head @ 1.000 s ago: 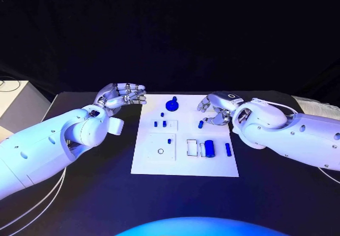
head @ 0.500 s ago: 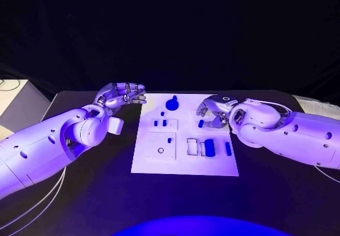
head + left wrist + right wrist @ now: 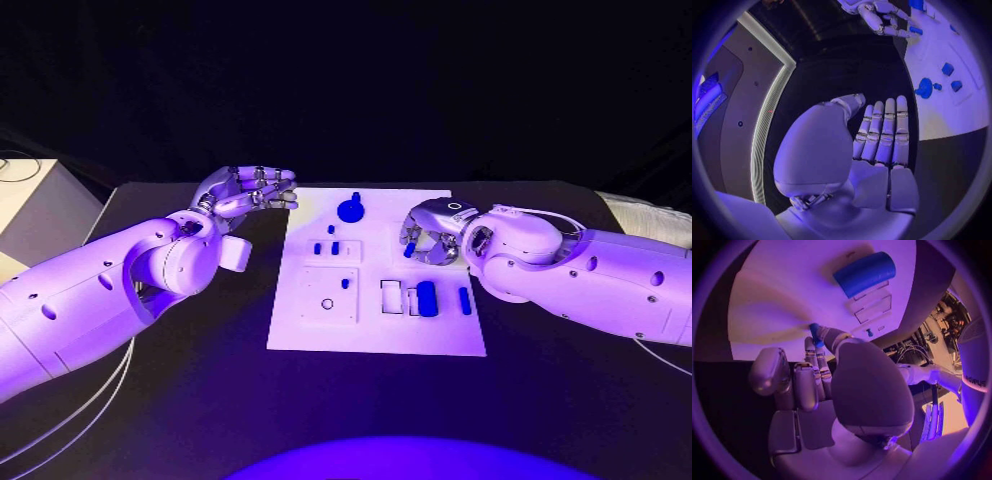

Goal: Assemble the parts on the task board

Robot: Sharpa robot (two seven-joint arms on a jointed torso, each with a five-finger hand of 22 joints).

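Observation:
The white task board (image 3: 375, 330) lies mid-table. On it are a blue knob-like part (image 3: 351, 211), several small blue pegs (image 3: 326, 248), a thick blue cylinder (image 3: 426, 298) and a slim blue bar (image 3: 464, 301). My right hand (image 3: 430, 230) hovers low over the board's far right area. In the right wrist view its thumb and a finger pinch a small blue peg (image 3: 815, 334) just above the board (image 3: 786, 295), with the cylinder (image 3: 865, 273) beyond. My left hand (image 3: 253, 192) hangs palm-up off the board's far left corner, holding nothing, its fingers (image 3: 882, 135) side by side.
A white box (image 3: 29, 205) stands off the table's left edge. White sockets (image 3: 391, 298) sit beside the cylinder, and a raised white block (image 3: 329, 297) with a small hole is left of them. The left wrist view shows the board (image 3: 954, 110) and my right hand (image 3: 879, 17) across it.
My right hand has slid left and nearer over the board, and its fingers now pinch the small blue peg that lay beside them. The left hand has stayed put.

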